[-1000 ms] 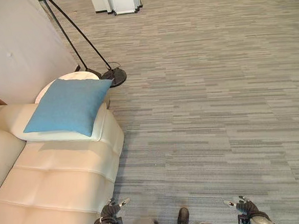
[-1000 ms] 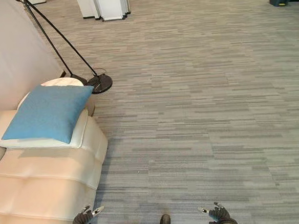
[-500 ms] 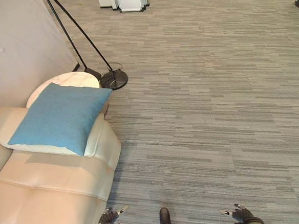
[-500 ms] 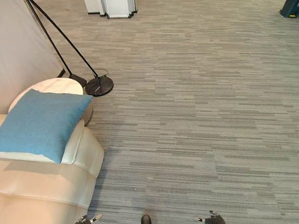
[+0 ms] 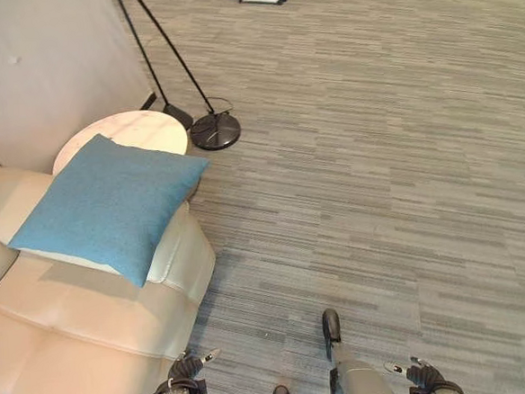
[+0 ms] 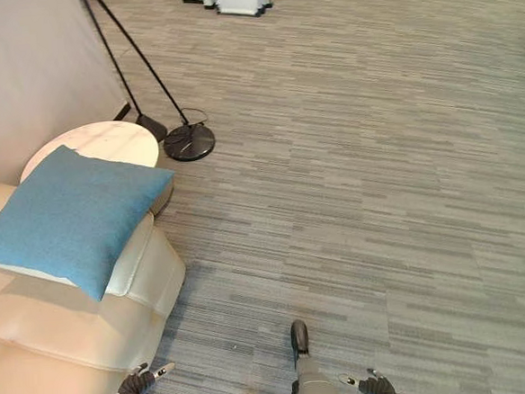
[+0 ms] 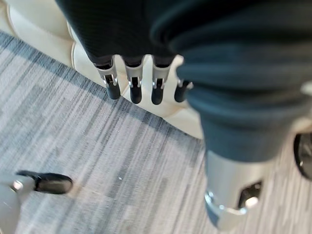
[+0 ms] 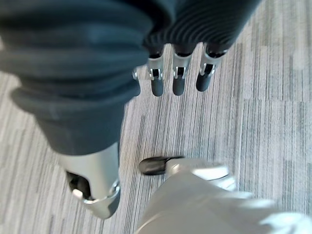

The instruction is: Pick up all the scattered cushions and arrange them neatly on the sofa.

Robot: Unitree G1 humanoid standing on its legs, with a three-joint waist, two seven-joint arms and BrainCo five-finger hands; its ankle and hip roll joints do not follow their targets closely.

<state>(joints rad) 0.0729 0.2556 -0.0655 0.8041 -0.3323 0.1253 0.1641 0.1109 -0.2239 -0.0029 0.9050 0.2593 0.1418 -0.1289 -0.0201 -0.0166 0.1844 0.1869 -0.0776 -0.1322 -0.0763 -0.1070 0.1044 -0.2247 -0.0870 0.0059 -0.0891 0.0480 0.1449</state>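
You have one blue cushion [image 5: 110, 206] lying flat and slightly askew on the end of the cream leather sofa [image 5: 74, 336], its far corner reaching over the sofa's arm toward the round white side table [image 5: 132, 131] just behind it. Beside that table the round black base of a floor lamp [image 5: 216, 131] rests on the grey striped carpet [image 5: 377, 153], with two thin black poles slanting up toward the wall [image 5: 37, 59]. Your left hand [image 7: 134, 80] hangs low next to the sofa's front edge, fingers straight and relaxed, holding nothing. Your right hand [image 8: 178, 73] hangs over the carpet, fingers likewise loose and empty. No readable writing or label shows on the cushion or sofa.
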